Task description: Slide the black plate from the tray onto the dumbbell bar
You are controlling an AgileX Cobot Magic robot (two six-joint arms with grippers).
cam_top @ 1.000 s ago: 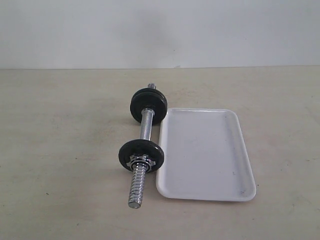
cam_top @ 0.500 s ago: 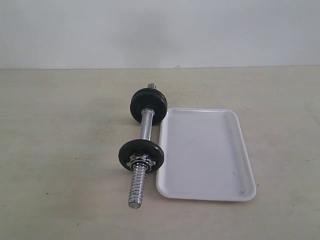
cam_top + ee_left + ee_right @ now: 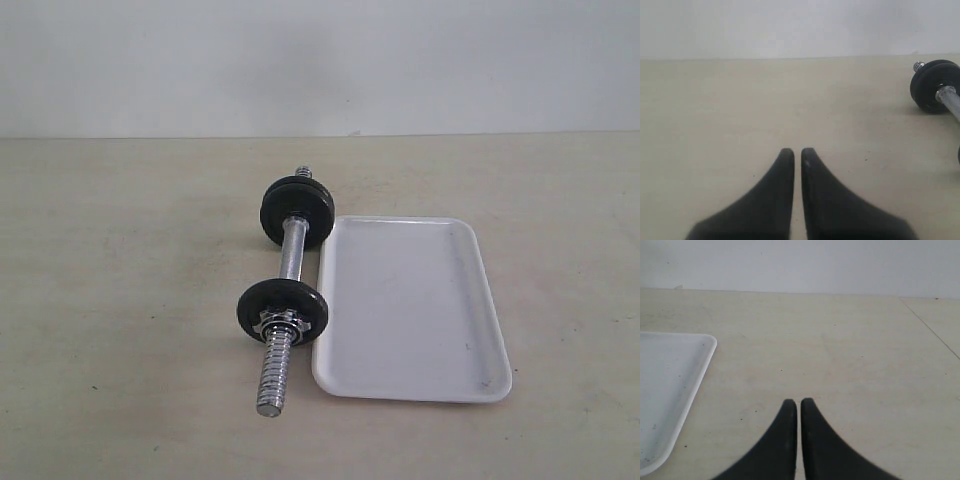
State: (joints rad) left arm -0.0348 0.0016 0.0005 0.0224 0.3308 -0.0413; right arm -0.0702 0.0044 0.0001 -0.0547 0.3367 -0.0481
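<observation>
The dumbbell bar [image 3: 291, 250] lies on the table, running from far to near, just left of the white tray [image 3: 410, 300]. One black plate [image 3: 283, 302] sits on the bar near its front, with the chrome star nut [image 3: 281, 322] against its near face and the bare threaded end [image 3: 274, 375] sticking out beyond. More black discs [image 3: 297, 211] sit at the far end. The tray holds nothing. Neither gripper shows in the exterior view. My left gripper [image 3: 797, 152] is shut over bare table, with the far discs [image 3: 932, 87] off to one side. My right gripper [image 3: 799, 402] is shut beside the tray [image 3: 670, 390].
A pale wall stands behind the beige table. A thin seam [image 3: 930, 327] crosses the tabletop in the right wrist view. The tray's floor carries a few dark specks [image 3: 466, 347].
</observation>
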